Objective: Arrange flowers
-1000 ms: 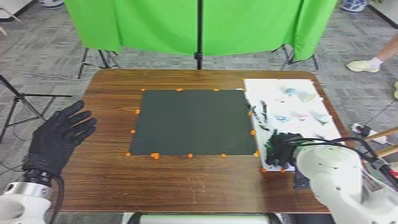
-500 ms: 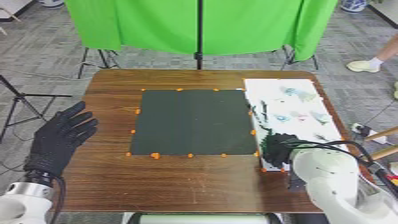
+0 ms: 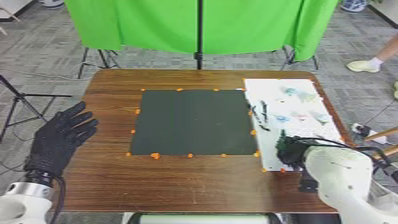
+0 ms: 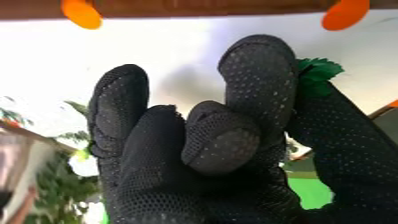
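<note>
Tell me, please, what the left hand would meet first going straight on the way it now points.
The left hand points along the left side of the table, towards the table's far left corner and the green cloth; height is unclear, so I can't tell whether it would meet the corner or pass above it to the cloth.

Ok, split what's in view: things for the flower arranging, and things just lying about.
For the job:
pale flowers on the white board
green leaf held by the right hand
dark square, probably

Just about:
orange markers round the square
green cloth
black pole
</note>
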Robot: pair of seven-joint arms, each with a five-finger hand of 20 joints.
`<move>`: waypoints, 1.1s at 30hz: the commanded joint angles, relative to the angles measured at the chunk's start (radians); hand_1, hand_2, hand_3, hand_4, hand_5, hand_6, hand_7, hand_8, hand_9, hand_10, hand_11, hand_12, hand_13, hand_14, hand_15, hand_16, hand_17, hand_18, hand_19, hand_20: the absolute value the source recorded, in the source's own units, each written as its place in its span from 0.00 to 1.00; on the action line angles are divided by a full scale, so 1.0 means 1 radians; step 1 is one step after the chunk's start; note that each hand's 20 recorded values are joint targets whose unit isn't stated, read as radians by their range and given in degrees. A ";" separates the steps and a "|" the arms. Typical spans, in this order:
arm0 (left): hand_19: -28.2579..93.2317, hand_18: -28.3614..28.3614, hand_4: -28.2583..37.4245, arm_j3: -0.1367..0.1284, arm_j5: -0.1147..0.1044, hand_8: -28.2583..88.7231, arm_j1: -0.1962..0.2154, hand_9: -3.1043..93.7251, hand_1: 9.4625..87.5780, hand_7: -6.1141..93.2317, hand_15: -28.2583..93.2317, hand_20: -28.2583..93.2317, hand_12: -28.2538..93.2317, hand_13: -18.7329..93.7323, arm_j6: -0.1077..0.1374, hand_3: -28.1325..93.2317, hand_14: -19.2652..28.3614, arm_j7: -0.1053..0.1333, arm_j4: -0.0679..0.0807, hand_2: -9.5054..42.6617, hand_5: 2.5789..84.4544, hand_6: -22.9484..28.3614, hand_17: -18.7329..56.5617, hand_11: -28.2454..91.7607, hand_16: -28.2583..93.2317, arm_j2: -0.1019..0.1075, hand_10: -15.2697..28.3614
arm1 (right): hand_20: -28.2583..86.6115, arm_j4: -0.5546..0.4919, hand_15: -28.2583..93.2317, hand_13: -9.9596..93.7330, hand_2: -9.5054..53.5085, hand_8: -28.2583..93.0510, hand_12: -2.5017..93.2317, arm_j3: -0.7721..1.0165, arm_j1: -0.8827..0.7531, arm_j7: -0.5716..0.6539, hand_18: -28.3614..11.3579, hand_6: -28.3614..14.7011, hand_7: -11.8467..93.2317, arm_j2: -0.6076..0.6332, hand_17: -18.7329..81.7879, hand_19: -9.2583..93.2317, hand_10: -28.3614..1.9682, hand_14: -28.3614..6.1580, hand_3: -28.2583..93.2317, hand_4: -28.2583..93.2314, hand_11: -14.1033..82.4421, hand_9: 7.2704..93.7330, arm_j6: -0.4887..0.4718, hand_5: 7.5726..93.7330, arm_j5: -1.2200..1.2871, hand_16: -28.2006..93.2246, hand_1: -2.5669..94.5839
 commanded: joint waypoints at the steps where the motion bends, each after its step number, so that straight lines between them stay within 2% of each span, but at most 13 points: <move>1: 0.64 0.87 0.00 -0.004 -0.004 0.13 0.015 0.32 0.21 0.31 0.64 0.29 0.35 0.36 0.009 0.80 0.70 -0.013 -0.001 0.14 0.38 0.52 0.14 0.51 0.20 -0.012 0.63 | 0.41 -0.039 0.89 1.00 0.14 0.19 0.24 0.053 -0.038 -0.032 0.19 0.65 0.69 -0.010 0.65 1.00 0.59 0.56 1.00 0.26 0.84 1.00 0.062 1.00 0.039 0.50 0.29; 3: 0.64 0.87 0.00 -0.006 -0.002 0.13 0.019 0.32 0.21 0.31 0.64 0.29 0.35 0.36 0.007 0.80 0.70 -0.013 -0.004 0.14 0.38 0.52 0.14 0.50 0.20 -0.015 0.63 | 0.42 -0.050 0.89 1.00 0.14 0.18 0.24 0.064 -0.031 -0.050 0.19 0.65 0.69 -0.016 0.65 1.00 0.59 0.56 1.00 0.25 0.85 1.00 0.077 1.00 0.031 0.50 0.29; 5: 0.64 0.87 0.00 -0.004 0.013 0.13 0.015 0.32 0.21 0.31 0.64 0.29 0.35 0.36 0.008 0.80 0.70 -0.017 -0.004 0.14 0.38 0.52 0.14 0.50 0.20 -0.014 0.63 | 0.41 -0.054 0.89 1.00 0.13 0.18 0.24 0.080 -0.024 -0.060 0.20 0.65 0.68 -0.021 0.65 1.00 0.59 0.57 1.00 0.24 0.84 1.00 0.094 1.00 0.043 0.50 0.30; 7: 0.64 0.87 0.00 -0.003 0.003 0.13 0.008 0.32 0.22 0.31 0.64 0.29 0.35 0.36 0.001 0.80 0.70 -0.019 0.000 0.14 0.38 0.52 0.14 0.51 0.20 -0.013 0.63 | 0.41 -0.060 0.88 1.00 0.12 0.18 0.23 0.099 -0.025 -0.053 0.20 0.65 0.67 -0.026 0.66 1.00 0.60 0.59 1.00 0.23 0.83 1.00 0.149 1.00 0.082 0.50 0.31; 9: 0.64 0.87 0.00 -0.003 0.007 0.13 0.009 0.32 0.22 0.31 0.64 0.29 0.35 0.36 0.005 0.80 0.70 -0.020 -0.001 0.14 0.38 0.52 0.14 0.51 0.20 -0.014 0.63 | 0.40 -0.065 0.87 1.00 0.10 0.18 0.23 0.107 -0.024 -0.077 0.20 0.65 0.66 -0.025 0.66 1.00 0.60 0.60 1.00 0.21 0.82 1.00 0.177 1.00 0.049 0.48 0.33; 15: 0.64 0.87 0.00 -0.007 0.002 0.13 0.019 0.32 0.23 0.31 0.64 0.29 0.34 0.36 0.012 0.80 0.70 -0.018 -0.003 0.14 0.38 0.52 0.14 0.51 0.19 -0.014 0.63 | 0.39 -0.085 0.87 1.00 0.08 0.18 0.22 0.109 0.010 -0.091 0.22 0.64 0.65 -0.038 0.66 1.00 0.61 0.63 1.00 0.20 0.81 1.00 0.245 1.00 0.039 0.47 0.34; 17: 0.64 0.87 0.00 -0.011 0.002 0.13 0.033 0.32 0.23 0.31 0.64 0.29 0.35 0.36 0.022 0.80 0.70 -0.018 -0.010 0.14 0.38 0.52 0.14 0.51 0.19 -0.017 0.63 | 0.39 -0.065 0.87 1.00 0.08 0.18 0.22 0.080 0.062 -0.104 0.22 0.64 0.65 -0.063 0.66 1.00 0.62 0.63 1.00 0.20 0.81 1.00 0.240 1.00 0.032 0.47 0.33; 21: 0.64 0.87 0.00 -0.013 0.002 0.13 0.042 0.32 0.22 0.31 0.64 0.29 0.34 0.36 0.018 0.80 0.70 -0.021 -0.014 0.14 0.38 0.52 0.14 0.51 0.19 -0.019 0.63 | 0.39 -0.014 0.87 1.00 0.08 0.18 0.22 -0.006 0.167 -0.148 0.22 0.65 0.64 -0.119 0.66 1.00 0.62 0.62 1.00 0.20 0.81 1.00 0.234 1.00 0.000 0.47 0.34; 23: 0.64 0.87 0.00 -0.016 0.010 0.13 0.046 0.32 0.23 0.31 0.64 0.29 0.34 0.36 0.014 0.80 0.70 -0.021 -0.016 0.14 0.38 0.52 0.14 0.51 0.19 -0.013 0.63 | 0.38 0.005 0.87 1.00 0.09 0.18 0.22 -0.056 0.216 -0.177 0.22 0.65 0.64 -0.148 0.66 1.00 0.62 0.63 1.00 0.20 0.81 1.00 0.233 1.00 -0.018 0.47 0.34; 24: 0.64 0.87 0.00 -0.018 0.005 0.13 0.051 0.32 0.23 0.31 0.64 0.29 0.34 0.36 0.018 0.80 0.70 -0.015 -0.018 0.13 0.38 0.52 0.14 0.51 0.19 -0.008 0.63 | 0.38 0.015 0.86 1.00 0.09 0.18 0.22 -0.081 0.245 -0.188 0.22 0.65 0.64 -0.165 0.66 1.00 0.62 0.63 1.00 0.20 0.81 1.00 0.217 1.00 -0.024 0.47 0.34; 28: 0.64 0.87 0.00 -0.041 0.009 0.13 0.068 0.32 0.22 0.31 0.65 0.29 0.34 0.36 0.005 0.78 0.70 -0.017 -0.023 0.11 0.38 0.52 0.14 0.51 0.19 0.002 0.63 | 0.38 0.063 0.86 1.00 0.10 0.18 0.23 -0.188 0.358 -0.218 0.22 0.65 0.64 -0.232 0.66 1.00 0.63 0.63 1.00 0.19 0.80 1.00 0.181 1.00 -0.023 0.47 0.34; 33: 0.64 0.86 0.00 -0.062 0.003 0.12 0.106 0.32 0.22 0.32 0.65 0.29 0.34 0.36 0.026 0.79 0.70 -0.004 -0.040 0.10 0.38 0.52 0.14 0.51 0.19 0.005 0.63 | 0.38 0.138 0.86 1.00 0.11 0.18 0.23 -0.317 0.468 -0.256 0.23 0.65 0.63 -0.330 0.66 1.00 0.63 0.64 1.00 0.18 0.80 1.00 0.105 1.00 -0.056 0.47 0.33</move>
